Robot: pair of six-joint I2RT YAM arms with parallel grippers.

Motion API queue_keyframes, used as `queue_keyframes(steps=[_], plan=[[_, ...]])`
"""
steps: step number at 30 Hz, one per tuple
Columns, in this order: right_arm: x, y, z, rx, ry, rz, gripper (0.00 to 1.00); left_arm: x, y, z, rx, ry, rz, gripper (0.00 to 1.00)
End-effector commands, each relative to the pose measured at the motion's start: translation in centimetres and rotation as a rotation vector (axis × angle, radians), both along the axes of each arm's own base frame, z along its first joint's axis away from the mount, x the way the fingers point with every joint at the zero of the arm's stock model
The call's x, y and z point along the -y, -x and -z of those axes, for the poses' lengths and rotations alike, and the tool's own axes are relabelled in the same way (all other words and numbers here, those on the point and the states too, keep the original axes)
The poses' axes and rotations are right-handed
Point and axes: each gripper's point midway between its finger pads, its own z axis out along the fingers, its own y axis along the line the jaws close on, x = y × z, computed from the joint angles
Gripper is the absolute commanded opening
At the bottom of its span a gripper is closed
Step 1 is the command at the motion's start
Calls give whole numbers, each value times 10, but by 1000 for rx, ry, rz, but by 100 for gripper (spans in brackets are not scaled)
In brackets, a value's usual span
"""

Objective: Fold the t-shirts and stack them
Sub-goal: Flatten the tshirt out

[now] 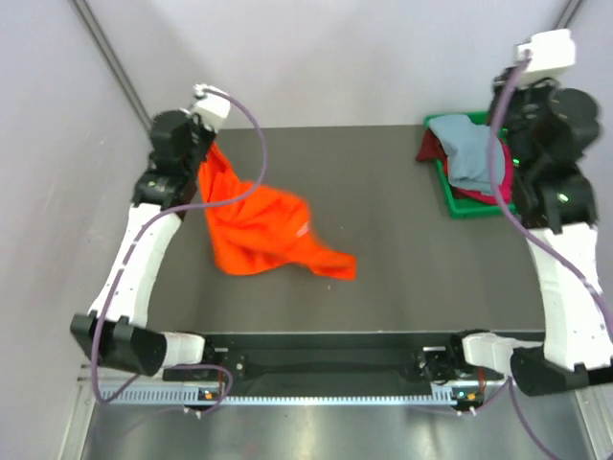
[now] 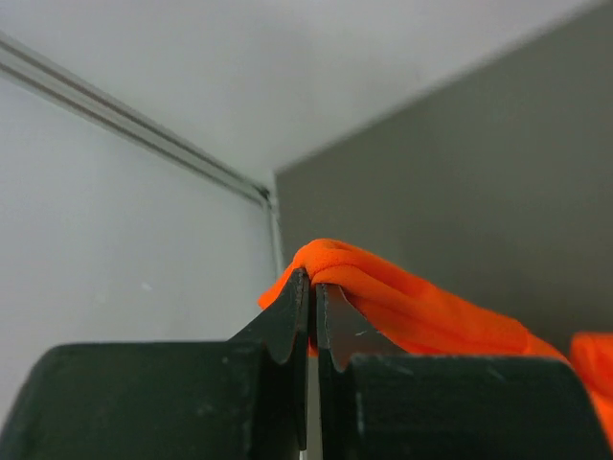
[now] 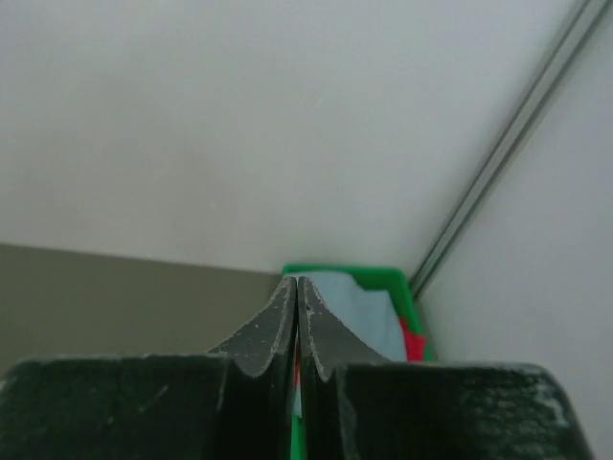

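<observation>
Grey walls hug a dark desk. Left pincer pinches the orange t-shirt, maybe by a sleeve; the cloth trails from it toward the middle. Right pincer is clenched empty, far off by the tray.

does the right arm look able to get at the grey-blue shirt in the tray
Likely yes: the grey-blue shirt lies uncovered on top in the green tray, and the right tool, shut and empty, is close by.
</observation>
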Motion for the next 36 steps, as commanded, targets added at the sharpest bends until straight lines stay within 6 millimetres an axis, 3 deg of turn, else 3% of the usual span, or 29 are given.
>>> queue_keyframes(steps=[1, 4, 8, 9, 10, 11, 12, 13, 15, 17, 19, 20, 21, 22, 24, 25, 27, 28, 29, 30, 33, 35, 36], plan=[[-4, -52, 62, -124, -22, 7, 0, -3, -9, 67, -146, -62, -14, 0], [-17, -80, 118, -253, -76, -28, 0, 5, -12, 96, -220, -49, 22, 0], [-71, -88, 187, -444, -129, -286, 0, 17, -4, 130, -348, 14, 64, 0], [-81, -86, 201, -488, -127, -335, 12, 25, -2, 136, -373, 31, 103, 0], [-90, -83, 206, -504, -123, -378, 34, 30, 2, 141, -396, 44, 125, 0], [-93, -81, 216, -526, -122, -383, 77, 37, 11, 150, -443, 72, 152, 0], [-96, -77, 217, -529, -121, -392, 88, 47, 18, 152, -462, 91, 195, 0], [-98, -75, 218, -533, -122, -404, 95, 72, 29, 154, -496, 120, 299, 0], [-94, -71, 213, -513, -133, -383, 100, 98, 54, 148, -511, 155, 380, 0], [-90, -66, 218, -516, -141, -360, 100, 134, 75, 125, -463, 220, 466, 0], [-92, -52, 217, -516, -136, -380, 100, 156, 87, 70, -328, 292, 549, 0], [-94, -47, 228, -537, -127, -386, 100, 160, 86, 50, -298, 340, 556, 0], [-94, -40, 226, -527, -118, -390, 100, 164, 81, 42, -302, 352, 559, 0], [-89, -39, 230, -533, -118, -366, 100, 166, 80, -2, -214, 364, 589, 0], [-83, -34, 236, -539, -118, -335, 100, 182, 72, -26, -177, 362, 650, 0], [-80, -34, 237, -536, -119, -320, 100, 191, 78, -73, -78, 371, 694, 0], [-76, -33, 238, -532, -128, -308, 100, 207, 67, -99, -30, 394, 724, 0], [-74, -33, 236, -525, -130, -301, 100, 210, 76, -142, 73, 416, 762, 0], [-72, -33, 233, -517, -134, -297, 100, 214, 78, -162, 120, 426, 780, 0], [-69, -32, 231, -511, -140, -290, 100, 223, 64, -164, 120, 433, 774, 0], [-65, -29, 224, -494, -138, -284, 100, 230, 64, -202, 213, 460, 803, 0], [-64, -27, 224, -501, -137, -290, 100, 231, 61, -195, 195, 458, 800, 0], [-63, -25, 224, -500, -136, -293, 100, 234, 56, -169, 128, 448, 788, 0]])
